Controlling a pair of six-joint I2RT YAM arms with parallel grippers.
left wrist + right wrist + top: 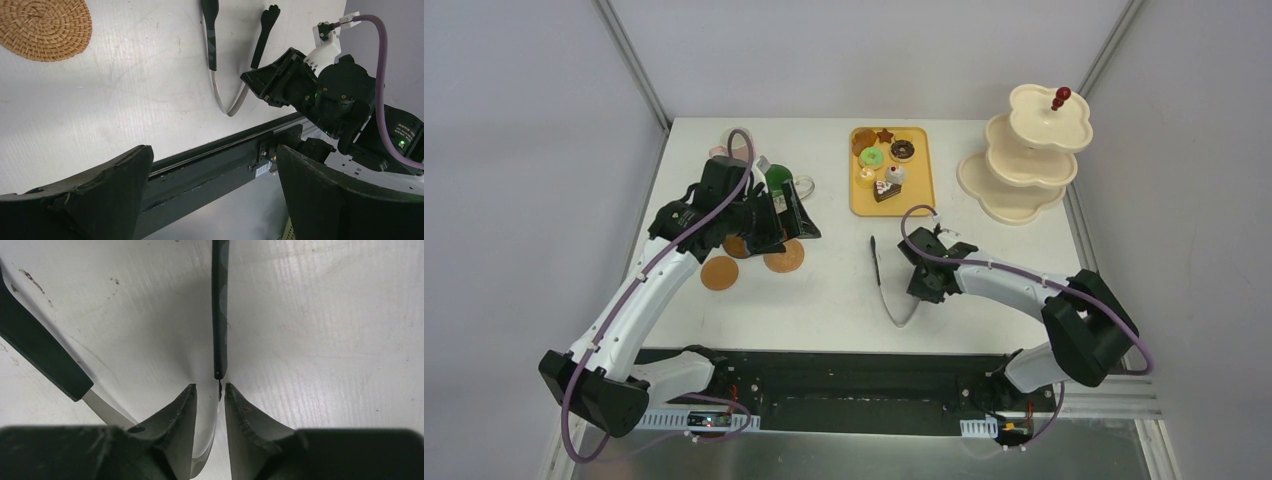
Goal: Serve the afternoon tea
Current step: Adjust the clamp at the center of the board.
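Observation:
Several toy pastries (882, 168) lie at the back of the table, and the cream three-tier stand (1022, 165) with its red knob (1061, 97) rises at the back right. Two mugs, one pink (735, 142) and one green-lined (776, 180), stand at the back left, partly hidden by my left arm. Round brown coasters (719, 272) (784, 257) (45, 27) lie in front of them. My left gripper (796, 225) (214, 150) hangs wide open above the coasters, holding nothing. My right gripper (918, 284) (210, 386) is low on the table, its jaws narrowly apart around one thin arm of the black tongs (220, 315).
The pastries sit on a yellow tray (926, 190). The black tongs (879, 275) (215, 50) lie spread in a V at mid-table, bend toward the near edge. A black rail (854, 375) runs along the table's front edge.

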